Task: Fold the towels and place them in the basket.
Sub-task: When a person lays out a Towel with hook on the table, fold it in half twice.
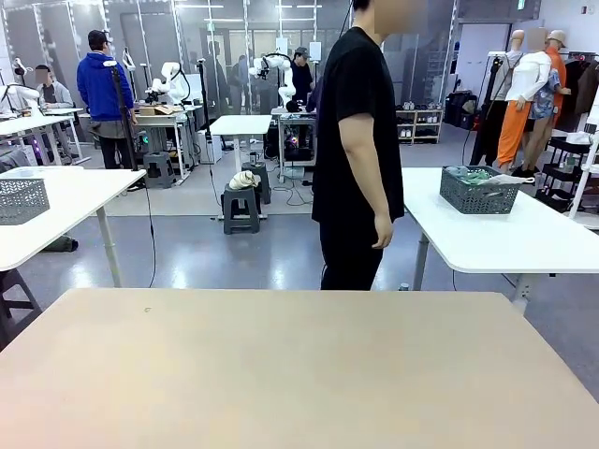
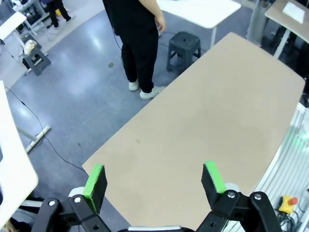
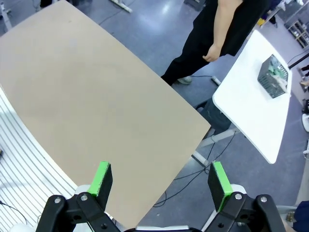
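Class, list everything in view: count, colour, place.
work table: one, beige, nearest the robot.
side tables: two, white, far left and far right.
dark basket: one, dark grey, on right side table.
towels: count unclear, mint green, in dark basket.
pale basket: one, light grey, on left side table.
stools: several, dark grey, floor beyond table.
person: one, black clothes, beyond table's far edge.
left gripper: one, green pads, open.
right gripper: one, green pads, open.

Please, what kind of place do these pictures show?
Probably a laboratory or workshop hall. It has a wide grey floor, a white work table like several others, a dark stool between them, and a basket standing on that white table.
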Tool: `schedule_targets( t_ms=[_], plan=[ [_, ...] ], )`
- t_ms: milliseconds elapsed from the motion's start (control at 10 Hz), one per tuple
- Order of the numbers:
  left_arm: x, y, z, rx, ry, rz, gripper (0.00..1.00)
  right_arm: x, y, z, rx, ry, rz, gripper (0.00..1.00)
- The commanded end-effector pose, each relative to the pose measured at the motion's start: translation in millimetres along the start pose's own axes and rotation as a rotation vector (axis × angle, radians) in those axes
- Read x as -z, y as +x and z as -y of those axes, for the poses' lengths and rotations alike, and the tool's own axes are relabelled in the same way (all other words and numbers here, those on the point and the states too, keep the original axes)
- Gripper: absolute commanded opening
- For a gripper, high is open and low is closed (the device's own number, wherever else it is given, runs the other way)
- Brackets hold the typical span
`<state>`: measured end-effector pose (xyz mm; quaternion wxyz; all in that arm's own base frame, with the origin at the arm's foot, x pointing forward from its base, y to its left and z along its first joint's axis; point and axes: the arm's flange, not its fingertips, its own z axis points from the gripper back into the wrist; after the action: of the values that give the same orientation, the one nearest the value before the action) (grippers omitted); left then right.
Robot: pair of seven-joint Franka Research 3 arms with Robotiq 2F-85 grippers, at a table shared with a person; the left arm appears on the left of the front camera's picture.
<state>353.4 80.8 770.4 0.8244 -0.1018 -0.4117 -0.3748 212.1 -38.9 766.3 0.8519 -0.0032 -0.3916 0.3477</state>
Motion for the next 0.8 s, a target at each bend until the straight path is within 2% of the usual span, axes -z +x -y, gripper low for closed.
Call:
schedule_targets(
  t_ms=[0,300,700],
  plan=[
    [-3,1,7,0.015,-0.029,-0.033,1.00,-14,3,-7,-0.021,0.012,0.006,1.00],
    [-6,6,18,0.038,-0.024,-0.037,1.00,-31,6,-11,-0.029,-0.001,0.016,1.00],
    [-6,8,24,0.053,-0.032,-0.056,1.00,-28,7,-8,-0.038,0.017,-0.008,1.00]
  ],
)
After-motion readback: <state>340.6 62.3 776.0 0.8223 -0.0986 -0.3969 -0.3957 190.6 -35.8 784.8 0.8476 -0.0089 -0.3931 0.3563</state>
